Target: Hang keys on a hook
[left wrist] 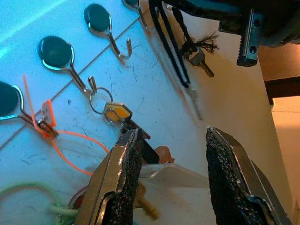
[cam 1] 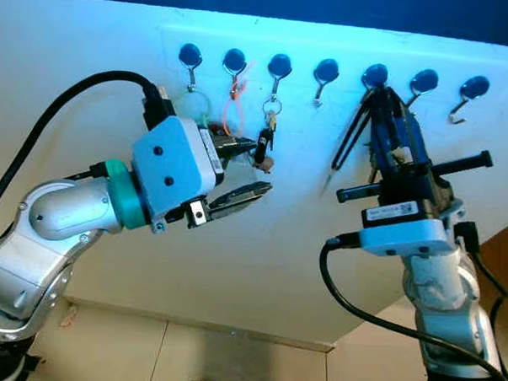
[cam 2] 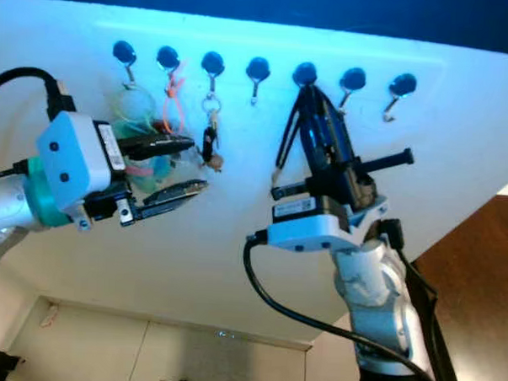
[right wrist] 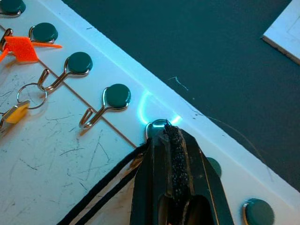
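Board: a white board (cam 1: 302,243) carried a row of seven dark-capped hooks along its top edge.
Right gripper: the right gripper (right wrist: 174,140) stood at the fifth hook (cam 1: 375,76), fingers pressed together on a black cord (cam 1: 351,136). The cord's loop sat at that hook, apparently over it, and trailed toward 7 o'clock.
Key: a key (left wrist: 199,58) hung at the frayed knot of the cord, lying against the board below the fifth hook.
Reason for hold: judged, the pinch kept the loop taut and narrow so it could seat on the hook's tip; release had not yet happened.
Left gripper: the left gripper (cam 1: 248,169) was with fingers apart beside the third hook (cam 1: 279,67), gripping nothing. Judged, it was moving, clear of the right arm's work.
Other hangings: a ring with a yellow-headed key (left wrist: 117,112) hung on the third hook; an orange tie (cam 1: 234,105) hung on the second hook (cam 1: 234,61); a green loop (cam 1: 198,108) hung on the first hook (cam 1: 190,54).
Free hooks: the fourth hook (cam 1: 325,73), sixth hook (cam 1: 424,81) and seventh hook (cam 1: 474,87) were bare.
Right wrist view: showed the closed fingertips at the fifth hook's cap, which the eye views also showed.
Left wrist view: showed the key and knot, too small to make out from the head.
Eye views: gave the whole row and both arms' stations at once.
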You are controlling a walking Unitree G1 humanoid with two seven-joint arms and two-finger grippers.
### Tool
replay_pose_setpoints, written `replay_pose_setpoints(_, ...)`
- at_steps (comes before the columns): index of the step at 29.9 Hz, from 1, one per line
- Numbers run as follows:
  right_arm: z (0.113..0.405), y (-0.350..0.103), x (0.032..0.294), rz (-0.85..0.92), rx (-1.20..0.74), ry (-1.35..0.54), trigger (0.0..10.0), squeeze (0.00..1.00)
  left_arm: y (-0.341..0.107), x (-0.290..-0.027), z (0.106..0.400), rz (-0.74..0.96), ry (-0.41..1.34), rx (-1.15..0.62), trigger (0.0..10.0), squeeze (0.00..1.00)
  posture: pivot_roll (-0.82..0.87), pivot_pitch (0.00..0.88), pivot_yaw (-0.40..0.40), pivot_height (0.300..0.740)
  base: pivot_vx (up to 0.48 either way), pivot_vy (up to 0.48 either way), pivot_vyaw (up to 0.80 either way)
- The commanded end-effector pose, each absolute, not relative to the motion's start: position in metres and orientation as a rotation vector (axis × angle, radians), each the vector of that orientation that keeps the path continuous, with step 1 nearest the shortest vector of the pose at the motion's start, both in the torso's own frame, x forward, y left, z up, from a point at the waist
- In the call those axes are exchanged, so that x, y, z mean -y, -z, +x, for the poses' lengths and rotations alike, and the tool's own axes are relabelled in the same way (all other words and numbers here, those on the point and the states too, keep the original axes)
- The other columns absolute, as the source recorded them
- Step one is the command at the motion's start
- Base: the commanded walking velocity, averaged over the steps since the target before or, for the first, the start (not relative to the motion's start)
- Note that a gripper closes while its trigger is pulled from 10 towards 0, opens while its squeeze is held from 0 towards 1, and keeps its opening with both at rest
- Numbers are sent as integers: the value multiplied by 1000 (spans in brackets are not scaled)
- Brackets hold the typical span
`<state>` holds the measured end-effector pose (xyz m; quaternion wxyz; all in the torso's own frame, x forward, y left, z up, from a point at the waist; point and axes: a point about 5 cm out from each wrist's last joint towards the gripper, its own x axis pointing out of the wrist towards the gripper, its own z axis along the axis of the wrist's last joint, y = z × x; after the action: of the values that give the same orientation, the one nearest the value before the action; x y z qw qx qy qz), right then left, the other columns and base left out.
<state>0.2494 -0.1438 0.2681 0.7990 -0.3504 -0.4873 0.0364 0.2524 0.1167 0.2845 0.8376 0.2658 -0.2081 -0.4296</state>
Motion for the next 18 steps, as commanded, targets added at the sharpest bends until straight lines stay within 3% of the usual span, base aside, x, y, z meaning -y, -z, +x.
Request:
replay_pose_setpoints(1, 249, -266, 141, -745, 1049, -87, 10000, 0, -286, -123, 261, 584, 825, 434, 10000, 0, 25, 0, 102, 740, 0, 0, 0)
replay_pose_setpoints(6, 249, -266, 141, -742, 1046, -88, 10000, 0, -287, -129, 269, 541, 747, 416, 10000, 0, 25, 0, 105, 740, 0, 0, 0)
replay_pose_setpoints(11, 249, -265, 141, -740, 1046, -88, 10000, 0, -311, -139, 267, 356, 626, 532, 10000, 0, 30, 0, 104, 740, 0, 0, 0)
replay_pose_setpoints(18, 250, -266, 141, -743, 1048, -85, 10000, 0, -324, -143, 254, 335, 635, 585, 10000, 0, 38, 0, 104, 740, 0, 0, 0)
